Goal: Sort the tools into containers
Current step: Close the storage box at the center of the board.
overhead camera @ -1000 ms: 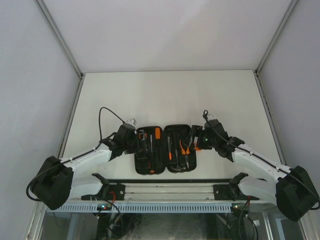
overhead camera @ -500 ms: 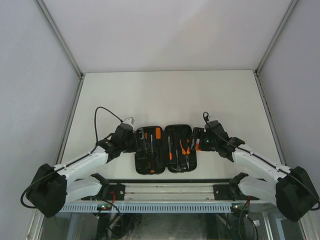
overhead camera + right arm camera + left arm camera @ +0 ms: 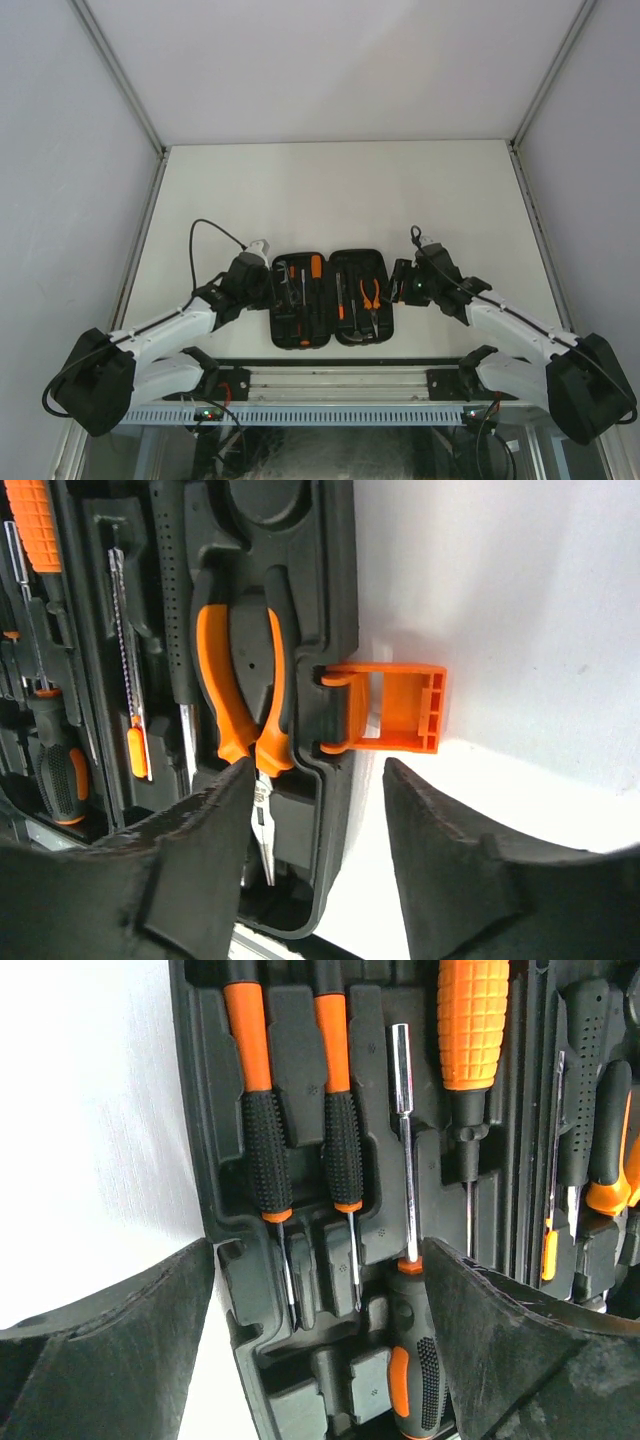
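Because the tools all seem seated in their moulded slots, the thing left to handle is probably the tool case [image 3: 330, 338] itself, lying opened flat on the worktop [image 3: 330, 190] just beyond the arm bases. Loaded with steel, it should feel heavy for its size. The shell is stiff plastic, smooth and likely slippery, and either half will swing on the centre hinge. I would therefore take hold at an outer rim, not at the thin orange latch [image 3: 395, 708], which looks breakable.

The left gripper [image 3: 315, 1260] is released and holds nothing. Its fingers [image 3: 120, 1340] straddle the case's left edge, one over bare worktop and the other over the slots. Two slim screwdrivers [image 3: 265, 1130] run away beyond them, with a fat orange-handled driver [image 3: 472, 1020] farther right. The right gripper [image 3: 315, 780] is likewise spread and empty, astride the right rim just short of the latch, with the orange-handled pliers [image 3: 212, 680] beside its inner finger. Seen from above, the case lies between the two grippers, one at each side. Past it, the worktop runs to the back walls.
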{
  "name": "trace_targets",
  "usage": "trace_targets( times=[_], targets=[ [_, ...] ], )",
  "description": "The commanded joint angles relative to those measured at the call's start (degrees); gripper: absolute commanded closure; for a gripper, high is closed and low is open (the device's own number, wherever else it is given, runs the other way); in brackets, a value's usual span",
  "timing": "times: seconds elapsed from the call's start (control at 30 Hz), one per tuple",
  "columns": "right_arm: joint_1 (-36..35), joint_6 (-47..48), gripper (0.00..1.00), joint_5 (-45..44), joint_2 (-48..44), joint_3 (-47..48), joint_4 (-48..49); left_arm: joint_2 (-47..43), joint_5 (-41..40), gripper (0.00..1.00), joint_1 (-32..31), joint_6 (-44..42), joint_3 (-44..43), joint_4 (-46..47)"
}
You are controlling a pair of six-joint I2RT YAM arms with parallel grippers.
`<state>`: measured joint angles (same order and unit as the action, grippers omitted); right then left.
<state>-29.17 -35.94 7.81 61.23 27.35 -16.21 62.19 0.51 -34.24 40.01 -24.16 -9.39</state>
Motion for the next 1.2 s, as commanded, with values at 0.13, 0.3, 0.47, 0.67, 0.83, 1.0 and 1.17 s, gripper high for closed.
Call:
trace_targets(
  times=[0.13, 0.3, 0.47, 0.67, 0.83, 1.0, 1.17],
  targets=[
    [4.1, -1.8, 0.57, 3.8, -6.7, -6.1, 3.2, -0.6, 1.1, 0.13, -0.3, 0.7, 1.2, 2.9],
    [5.1, -2.5, 0.6, 10.8, -8.0, -9.0, 7.1, -0.3, 2.1, 0.14, -0.3, 0.8, 1.6, 3.9],
    [5.1, -3.7, 0.71, 12.8, -7.9, -11.1, 9.4, 1.0, 3.4, 0.16, -0.3, 0.8, 1.4, 5.3],
    [5.3, -4.5, 0.83, 13.2, -5.3, -11.9, 13.1, 2.7, 4.6, 0.17, -0.4, 0.8, 1.0, 7.2],
    [5.7, -6.1, 0.91, 12.6, -2.5, -11.1, 16.7, 4.7, 4.8, 0.22, -0.2, 0.1, -0.6, 7.7],
    [7.1, -6.1, 0.96, 10.9, 0.1, -8.9, 17.8, 6.8, 5.0, 0.24, 0.1, -1.0, -3.4, 8.0],
    [9.7, -5.2, 0.96, 11.8, 3.4, -6.9, 19.4, 9.6, 6.2, 0.23, 2.3, -3.0, -7.2, 8.0]
  ],
)
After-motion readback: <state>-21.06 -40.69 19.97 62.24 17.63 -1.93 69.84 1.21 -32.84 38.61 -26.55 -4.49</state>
